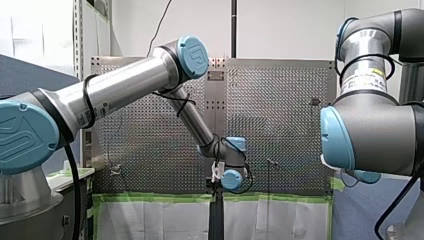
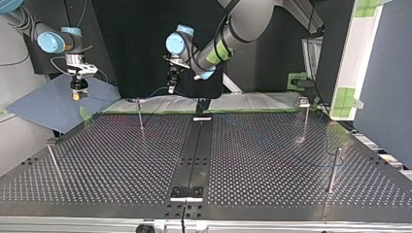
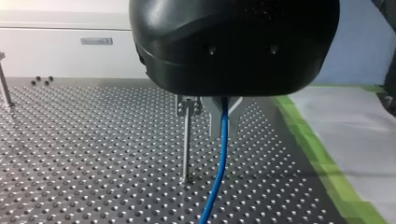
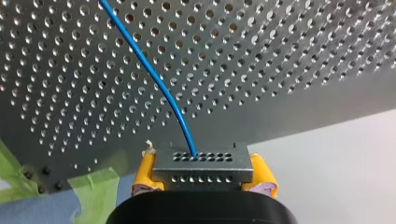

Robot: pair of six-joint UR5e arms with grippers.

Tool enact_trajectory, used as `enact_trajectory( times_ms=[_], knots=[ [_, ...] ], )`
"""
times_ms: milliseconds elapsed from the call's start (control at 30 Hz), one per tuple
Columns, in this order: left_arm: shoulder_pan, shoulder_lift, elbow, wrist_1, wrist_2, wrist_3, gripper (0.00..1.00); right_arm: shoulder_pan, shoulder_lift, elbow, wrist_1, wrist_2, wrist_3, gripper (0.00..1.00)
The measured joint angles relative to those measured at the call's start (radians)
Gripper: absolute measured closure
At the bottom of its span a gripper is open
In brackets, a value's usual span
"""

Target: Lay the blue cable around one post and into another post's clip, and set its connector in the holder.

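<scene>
Top view puts my left gripper (image 2: 171, 89) in the upper middle of the frame, hanging above the far edge of the perforated table (image 2: 121, 160). My right gripper (image 2: 77, 94) hangs at the upper left, off the table's corner and over a blue-grey sheet (image 2: 48, 107). Left wrist view shows the metal fingers (image 3: 233, 116) clenched on the blue cable (image 3: 218, 172), which drops from between them toward the table and runs on beneath the camera. Just beside those fingers stands a thin post (image 3: 186, 149) with a small clip at its head; cable and post are close but apart. Green tape (image 3: 322, 154) edges the table on the fingers' other side. Right wrist view shows the yellow pads (image 4: 145, 171) grasping the grey connector (image 4: 203, 169) from both sides, with the cable leaving its upper row of holes and curving away over the table's corner. In the top view three more posts stand well apart: a clip-headed post (image 2: 304, 121) at the right, a plain post (image 2: 333, 170) toward the lower right, and a leaning post (image 2: 54, 162) at the lower left. A black strip (image 2: 194, 150) runs down the table's middle. Front view shows my left arm reaching from the left edge to the lower centre.
</scene>
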Motion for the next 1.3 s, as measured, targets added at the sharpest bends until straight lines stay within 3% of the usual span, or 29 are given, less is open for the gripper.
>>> enact_trajectory(
  times_ms=[167,500,967,1300],
  knots=[
    [-0.007,0.000,-0.024,-0.001,-0.009,0.002,0.98,-0.001,0.000,0.000,0.015,0.023,-0.019,1.00],
    [-0.039,0.000,-0.045,-0.001,-0.034,0.005,0.98,0.002,0.000,0.001,0.029,0.027,-0.029,1.00],
    [-0.017,-0.017,-0.039,0.005,0.017,-0.008,0.98,0.024,0.003,0.001,0.029,0.013,-0.026,1.00],
    [0.004,-0.051,-0.011,0.003,0.021,-0.027,0.98,0.027,0.007,0.000,0.012,0.011,-0.016,1.00]
  ],
)
